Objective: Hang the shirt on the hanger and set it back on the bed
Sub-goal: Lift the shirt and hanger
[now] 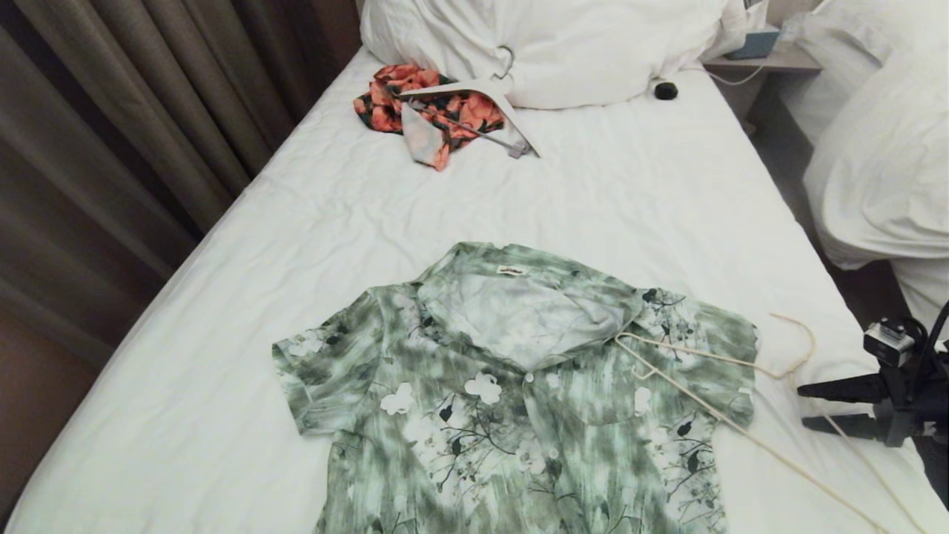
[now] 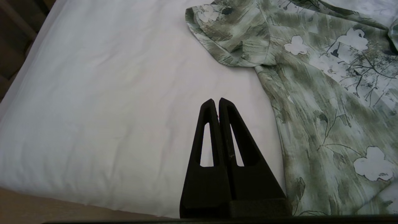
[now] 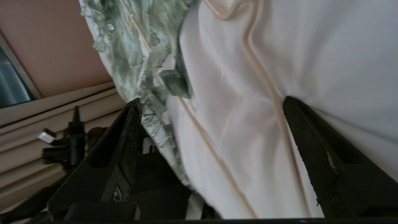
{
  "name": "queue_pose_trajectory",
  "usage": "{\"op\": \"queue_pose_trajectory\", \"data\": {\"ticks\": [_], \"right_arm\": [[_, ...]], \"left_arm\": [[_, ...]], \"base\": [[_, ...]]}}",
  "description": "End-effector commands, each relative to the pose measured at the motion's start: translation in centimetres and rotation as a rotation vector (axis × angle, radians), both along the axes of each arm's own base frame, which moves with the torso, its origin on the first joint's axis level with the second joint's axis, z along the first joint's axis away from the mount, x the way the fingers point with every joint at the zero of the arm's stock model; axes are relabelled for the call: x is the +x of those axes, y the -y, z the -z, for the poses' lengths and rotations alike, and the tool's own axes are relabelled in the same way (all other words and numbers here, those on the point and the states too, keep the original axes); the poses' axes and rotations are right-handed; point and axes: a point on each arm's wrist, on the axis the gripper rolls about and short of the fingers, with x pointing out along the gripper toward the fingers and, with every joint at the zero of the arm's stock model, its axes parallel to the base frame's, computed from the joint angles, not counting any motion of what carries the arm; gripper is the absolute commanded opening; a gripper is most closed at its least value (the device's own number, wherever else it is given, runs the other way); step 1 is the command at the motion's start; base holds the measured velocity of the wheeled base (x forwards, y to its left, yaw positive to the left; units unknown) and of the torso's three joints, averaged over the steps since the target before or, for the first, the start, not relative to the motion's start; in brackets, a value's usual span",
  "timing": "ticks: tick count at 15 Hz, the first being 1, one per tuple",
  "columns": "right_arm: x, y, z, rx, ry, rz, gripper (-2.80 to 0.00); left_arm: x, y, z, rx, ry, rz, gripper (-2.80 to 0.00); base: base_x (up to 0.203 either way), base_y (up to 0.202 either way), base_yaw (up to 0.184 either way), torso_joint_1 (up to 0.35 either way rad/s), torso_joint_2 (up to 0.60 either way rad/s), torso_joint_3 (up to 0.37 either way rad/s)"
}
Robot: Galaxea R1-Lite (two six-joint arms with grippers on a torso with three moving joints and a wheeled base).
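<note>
The green-and-white floral shirt [image 1: 519, 386] lies flat, collar up, on the near half of the bed [image 1: 630, 200]. The thin cream hanger [image 1: 712, 360] rests partly on the shirt's right shoulder, its hook [image 1: 804, 345] out on the sheet. My right gripper [image 1: 804, 406] is open at the bed's right edge, just below the hook. In the right wrist view the right gripper [image 3: 211, 101] straddles two hanger wires [image 3: 202, 137] lying on the sheet, holding nothing; the shirt [image 3: 133, 53] is beyond. My left gripper [image 2: 216, 101] is shut and empty over bare sheet beside the shirt [image 2: 311, 77].
An orange-and-black garment [image 1: 430, 111] with a thick white hanger [image 1: 497, 100] lies near the pillow [image 1: 549, 44]. A small black object [image 1: 666, 90] sits by the pillow. Another bed with a heaped duvet [image 1: 882, 170] stands on the right, curtains [image 1: 111, 148] on the left.
</note>
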Motion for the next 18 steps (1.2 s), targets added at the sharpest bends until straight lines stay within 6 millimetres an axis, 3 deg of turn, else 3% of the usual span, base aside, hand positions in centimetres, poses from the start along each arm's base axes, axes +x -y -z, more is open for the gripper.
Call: {"op": "queue_pose_trajectory", "data": {"ticks": [1, 3, 6, 10, 11, 15, 18], "right_arm": [[-0.3, -0.3, 1.2, -0.014, 0.041, -0.002, 0.0], [-0.8, -1.2, 2.8, -0.028, 0.117, -0.02, 0.0], [-0.6, -3.8, 2.1, -0.036, 0.179, -0.105, 0.0], [-0.5, -4.5, 1.7, -0.038, 0.199, -0.131, 0.0], [-0.4, -4.6, 1.7, -0.038, 0.2, -0.132, -2.8], [-0.8, -4.6, 0.7, -0.037, 0.231, -0.13, -2.8], [-1.6, -4.7, -1.4, -0.036, 0.281, -0.126, -2.8]], "left_arm": [[0.0, 0.0, 0.0, 0.0, 0.0, -0.001, -2.8], [0.0, 0.0, 0.0, 0.0, 0.0, 0.0, -2.8], [0.0, 0.0, 0.0, 0.002, -0.001, 0.0, -2.8], [0.0, 0.0, 0.0, 0.002, -0.001, 0.0, -2.8], [0.0, 0.0, 0.0, 0.002, -0.001, 0.0, -2.8], [0.0, 0.0, 0.0, 0.002, -0.001, 0.0, -2.8], [0.0, 0.0, 0.0, 0.002, -0.001, 0.0, -2.8]], "base": [[0.0, 0.0, 0.0, 0.0, 0.0, 0.0], [0.0, 0.0, 0.0, 0.0, 0.0, 0.0], [0.0, 0.0, 0.0, 0.0, 0.0, 0.0], [0.0, 0.0, 0.0, 0.0, 0.0, 0.0], [0.0, 0.0, 0.0, 0.0, 0.0, 0.0], [0.0, 0.0, 0.0, 0.0, 0.0, 0.0], [0.0, 0.0, 0.0, 0.0, 0.0, 0.0]]}}
